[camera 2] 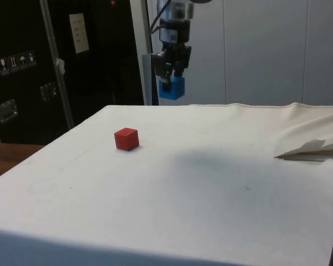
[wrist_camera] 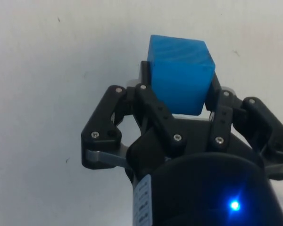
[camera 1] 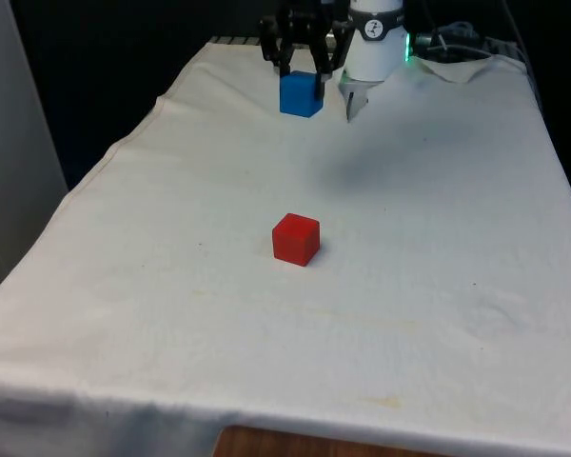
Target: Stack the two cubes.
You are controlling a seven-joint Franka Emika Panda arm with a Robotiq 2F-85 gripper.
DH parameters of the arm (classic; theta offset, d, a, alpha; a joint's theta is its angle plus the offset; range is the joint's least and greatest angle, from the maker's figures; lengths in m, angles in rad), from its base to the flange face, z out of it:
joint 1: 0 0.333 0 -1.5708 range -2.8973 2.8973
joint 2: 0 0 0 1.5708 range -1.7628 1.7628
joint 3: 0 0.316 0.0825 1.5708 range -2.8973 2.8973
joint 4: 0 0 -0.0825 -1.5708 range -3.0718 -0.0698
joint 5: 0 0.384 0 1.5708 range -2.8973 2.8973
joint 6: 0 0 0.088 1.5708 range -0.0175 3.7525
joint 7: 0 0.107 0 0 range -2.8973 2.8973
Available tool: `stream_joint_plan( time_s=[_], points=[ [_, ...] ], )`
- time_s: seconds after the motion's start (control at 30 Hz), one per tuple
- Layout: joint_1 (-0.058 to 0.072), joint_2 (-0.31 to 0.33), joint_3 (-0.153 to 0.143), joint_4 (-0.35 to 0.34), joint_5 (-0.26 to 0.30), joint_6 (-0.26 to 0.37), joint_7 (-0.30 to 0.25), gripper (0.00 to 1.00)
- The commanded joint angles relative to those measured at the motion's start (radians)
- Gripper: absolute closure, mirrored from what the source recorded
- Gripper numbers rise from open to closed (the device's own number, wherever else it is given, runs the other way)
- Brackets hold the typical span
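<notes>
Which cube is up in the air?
The blue cube, held off the cloth by the end effector. The red cube sits alone on the white cloth.

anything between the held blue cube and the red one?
Nothing visible. The gripper holds the blue cube in the air above the table's far end; the red cube sits alone mid-table, with only bare white cloth between them.

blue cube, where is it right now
The blue cube is held in the gripper, lifted above the white cloth at the table's far end, well behind the red cube in the front view.
</notes>
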Motion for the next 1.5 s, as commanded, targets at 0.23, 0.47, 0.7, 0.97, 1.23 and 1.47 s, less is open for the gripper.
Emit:
stream_joint_plan(
  time_s=[0.23, 0.47, 0.7, 0.97, 1.23, 1.47],
  points=[
    [0.005, 0.051, 0.007, 0.079, 0.018, -0.027, -0.021, 1.00],
    [0.004, 0.100, 0.009, 0.143, 0.001, -0.030, -0.016, 1.00],
    [0.004, 0.168, 0.019, 0.238, 0.017, -0.081, -0.041, 1.00],
    [0.003, 0.223, 0.021, 0.318, 0.013, -0.123, -0.055, 1.00],
    [0.001, 0.278, 0.029, 0.400, 0.027, -0.151, -0.086, 1.00],
    [0.000, 0.324, 0.031, 0.464, 0.049, -0.167, -0.130, 1.00]
  ],
)
